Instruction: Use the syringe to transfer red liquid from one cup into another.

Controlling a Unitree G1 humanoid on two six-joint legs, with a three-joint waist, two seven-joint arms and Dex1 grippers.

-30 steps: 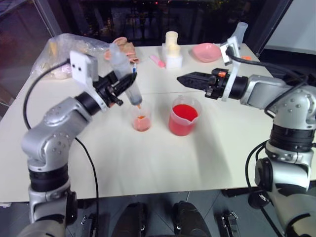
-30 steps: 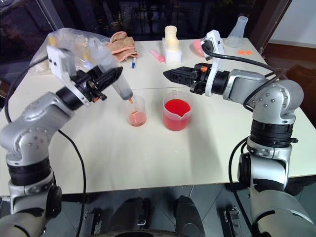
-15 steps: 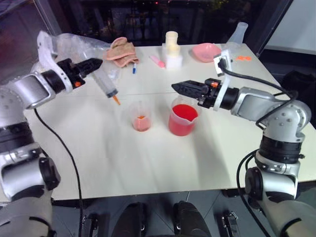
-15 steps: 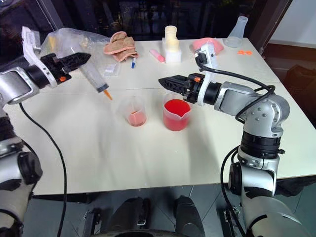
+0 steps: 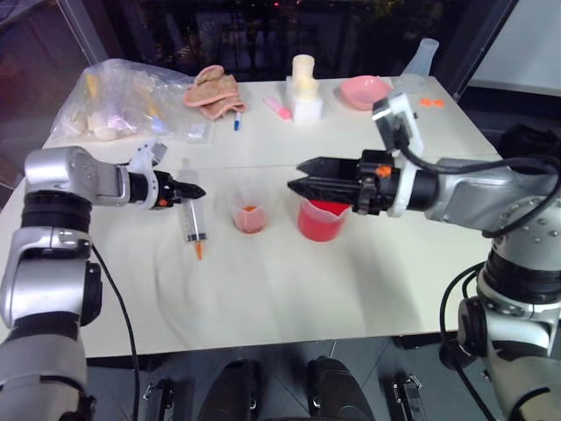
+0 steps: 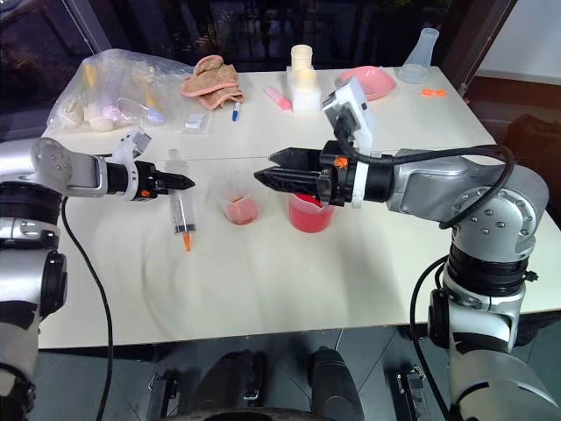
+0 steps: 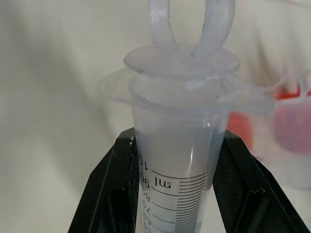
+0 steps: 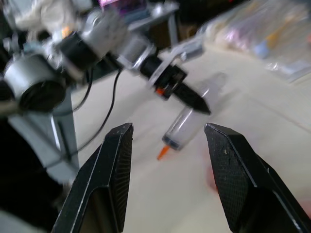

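Syringe [image 5: 191, 224], clear plastic, marked "ml", clamped in left gripper [image 5: 188, 190]; right gripper [image 5: 296, 182] fingers apart.

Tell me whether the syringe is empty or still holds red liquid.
Looks empty: the syringe barrel is clear with the plunger pushed fully in, held in the left gripper. Whether any remains low in the barrel, cannot tell.

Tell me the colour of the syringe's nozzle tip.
Orange; the syringe tip shows best in the left eye view.

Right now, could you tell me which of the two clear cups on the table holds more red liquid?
The larger spouted cup, nearly half full; the smaller cup has only a little.
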